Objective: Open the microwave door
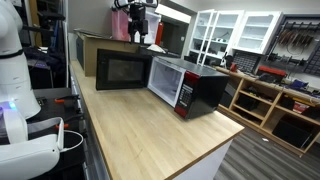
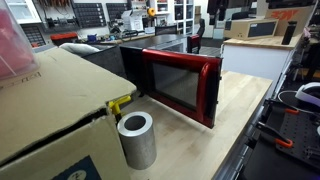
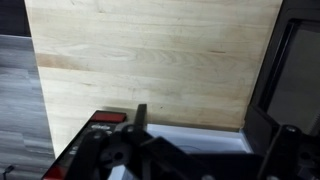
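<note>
As the feeds stand, I log the scene as follows.

Item 1, fingers [image 3: 140, 120]: in the wrist view I read them as spread apart with nothing held between them. Beyond them I see mostly bare worktop [image 3: 150, 50]. In an exterior view the arm [image 1: 135, 15] hangs high and touches nothing (a clear-of-the-swing posture, I judge, since nothing seems left to pull).

Item 2, microwave [image 1: 205, 90]: black-bodied, standing on the worktop, lower than the fingers and well apart from them. Its narrow red control strip [image 1: 185, 97] marks the front.

Item 3, microwave door [image 1: 122, 70]: swung wide on its hinge, with the black inner face and dark window on show. In an exterior view the microwave door [image 2: 180, 85] turns its red outer face toward the box. It sits below the fingers, out of contact. I judge the task done, or very nearly. Opened this far, the door leaves the cavity reachable.

Item 4, containers.
- Oven cavity: exposed and pale inside. I can make out nothing in it.
- Cardboard box [image 2: 50, 100]: behind the open door, contents hidden from my cameras.
- Grey metal cylinder [image 2: 135, 140]: upright just beside the box and open-topped. I cannot tell whether anything is in it.
</note>
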Action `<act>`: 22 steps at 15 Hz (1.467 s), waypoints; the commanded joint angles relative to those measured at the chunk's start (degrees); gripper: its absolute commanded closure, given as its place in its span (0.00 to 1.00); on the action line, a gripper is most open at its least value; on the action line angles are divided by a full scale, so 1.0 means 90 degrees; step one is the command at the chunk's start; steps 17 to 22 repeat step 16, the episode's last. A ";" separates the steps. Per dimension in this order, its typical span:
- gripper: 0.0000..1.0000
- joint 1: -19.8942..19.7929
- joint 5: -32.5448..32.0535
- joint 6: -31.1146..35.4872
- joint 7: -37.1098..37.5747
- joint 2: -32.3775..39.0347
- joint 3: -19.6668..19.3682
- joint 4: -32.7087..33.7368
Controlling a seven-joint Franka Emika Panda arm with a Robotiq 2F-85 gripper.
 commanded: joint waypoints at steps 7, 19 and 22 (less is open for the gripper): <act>0.00 0.0104 0.0555 -0.0584 0.0030 0.0139 0.0049 0.0686; 0.00 0.0127 0.0626 -0.0704 -0.0042 0.0181 0.0048 0.0658; 0.00 0.0127 0.0626 -0.0704 -0.0042 0.0181 0.0048 0.0658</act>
